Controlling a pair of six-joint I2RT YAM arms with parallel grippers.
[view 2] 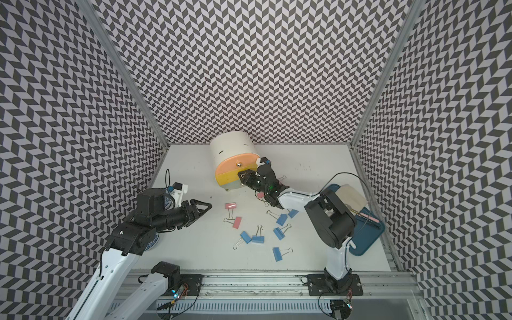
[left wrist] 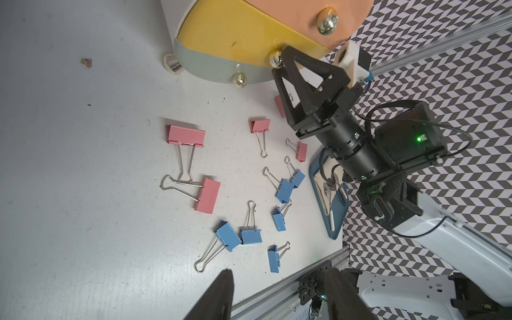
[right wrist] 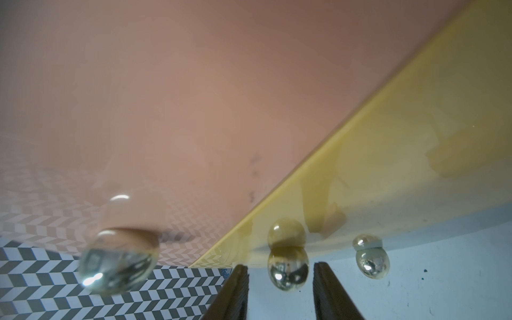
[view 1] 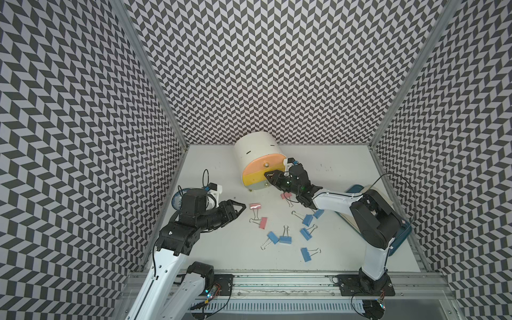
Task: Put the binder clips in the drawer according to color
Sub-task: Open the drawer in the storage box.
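Across the white table point(view 1: 216, 255) lie eleven binder clips point(view 1: 285, 239) by the left wrist view's count: five pink clips point(left wrist: 185, 135), one half hidden behind the right arm, and six blue clips point(left wrist: 285, 191); both top views show all six blue but only three pink. At 12 o'clock stands one white drawer unit point(view 1: 249, 149) with three fronts, peach, yellow and grey-green, each with one shiny knob. The right gripper point(view 1: 267, 175) sits at the yellow drawer point(view 1: 253, 175), its jaws narrowly apart either side of that drawer's knob point(right wrist: 288, 267), a sliver of gap on each side; the clips spread from 5 to 7 o'clock of it. The left gripper point(view 1: 240, 207) hangs toward the table's 9 o'clock side, jaws wide and empty, a pink clip near its tips at 3 o'clock, not touching. One blue tray point(view 2: 365, 239) hugs the 4 o'clock edge beneath the right arm, and one patterned dish point(view 1: 176, 201) sits by the 9 o'clock edge under the left arm. Bare tabletop opens at 7 o'clock before the front rail and at 2 o'clock by the back corner
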